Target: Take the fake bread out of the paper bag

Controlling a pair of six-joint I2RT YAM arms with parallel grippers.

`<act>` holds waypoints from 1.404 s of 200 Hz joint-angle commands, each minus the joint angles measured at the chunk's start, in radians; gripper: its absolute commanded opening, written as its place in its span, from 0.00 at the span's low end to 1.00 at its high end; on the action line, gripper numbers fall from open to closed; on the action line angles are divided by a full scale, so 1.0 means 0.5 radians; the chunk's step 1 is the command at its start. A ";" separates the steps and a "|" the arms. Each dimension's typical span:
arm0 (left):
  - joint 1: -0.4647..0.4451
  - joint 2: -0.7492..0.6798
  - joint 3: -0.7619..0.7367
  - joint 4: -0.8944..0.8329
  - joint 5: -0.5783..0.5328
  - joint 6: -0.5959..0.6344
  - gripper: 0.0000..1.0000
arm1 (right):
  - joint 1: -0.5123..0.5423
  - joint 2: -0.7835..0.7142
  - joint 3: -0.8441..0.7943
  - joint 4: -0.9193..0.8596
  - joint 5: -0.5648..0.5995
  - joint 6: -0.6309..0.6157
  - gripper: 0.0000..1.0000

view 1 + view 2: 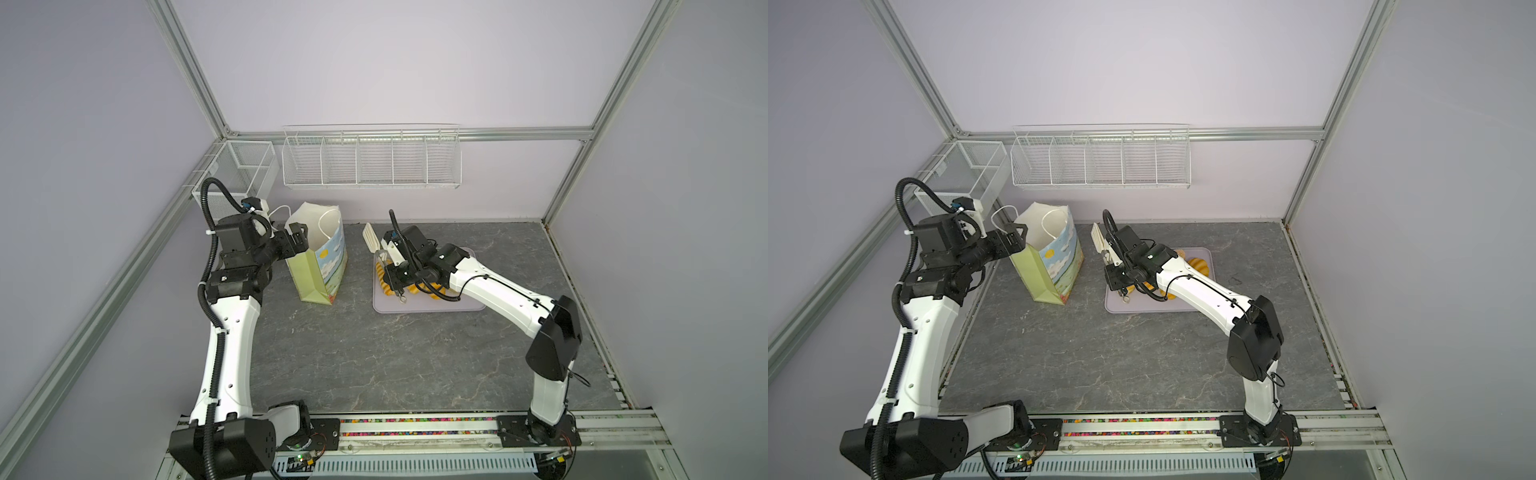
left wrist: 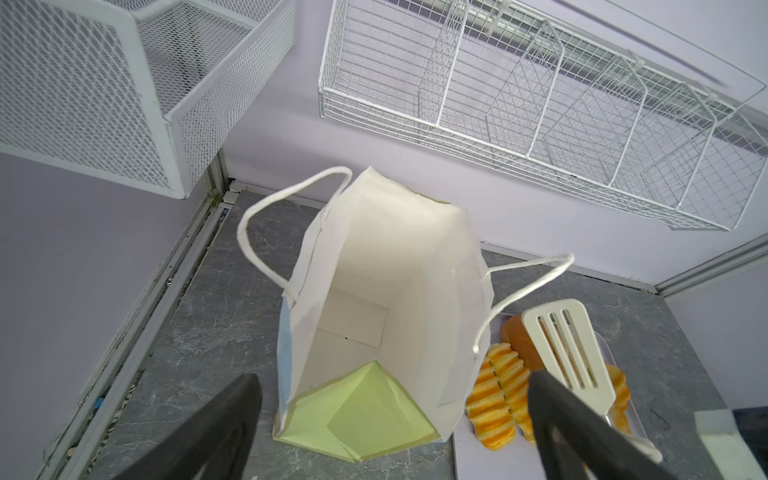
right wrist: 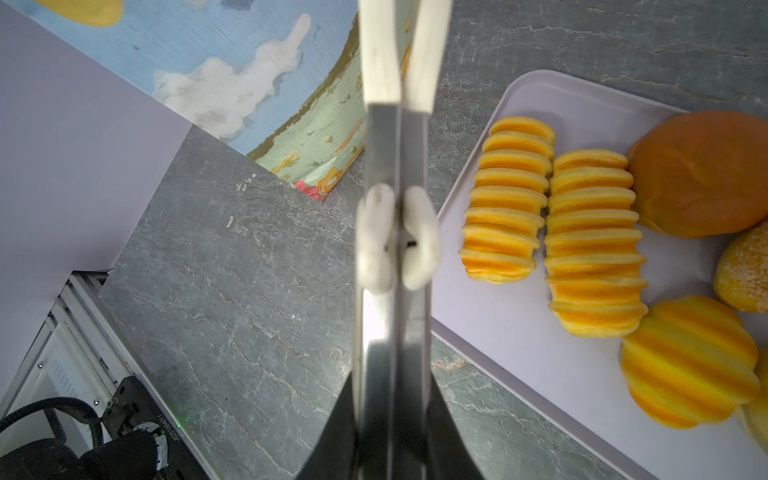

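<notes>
Found the left tool (image 2: pixel 392 386) spread to full width and empty, poised close above the paper bag (image 2: pixel 399 257), with rim contact not determinable. Found the right tool (image 3: pixel 395 407) pressed together on the tongs (image 3: pixel 382 158), with nothing seen between the tong heads. Inspected the bag interior through the left wrist view: saw white lining and bare bottom only, no bread. Located the fake bread (image 3: pixel 594 241) on the tray (image 3: pixel 519 374), just beside and below the right tool, on the side away from the bag. Identified two long striped loaves (image 3: pixel 505 203), a round brown bun (image 3: pixel 702 174), a seeded roll (image 3: pixel 744 274) and striped rolls (image 3: pixel 690 361); could not verify a full count owing to cover by the right arm. Judged emptying done, with only tool withdrawal remaining.
</notes>
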 commanded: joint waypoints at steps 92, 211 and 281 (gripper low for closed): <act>0.011 -0.811 -0.586 -0.316 0.106 0.001 0.99 | 0.445 -0.874 -1.326 0.013 0.448 0.014 0.13; -0.011 -1.167 -1.141 -0.309 0.264 -0.159 0.99 | 0.782 -0.431 -1.448 0.096 0.758 -0.114 0.51; -0.010 -1.203 -1.235 -0.272 0.118 -0.180 0.99 | 0.866 -0.513 -1.431 0.012 0.890 -0.070 0.60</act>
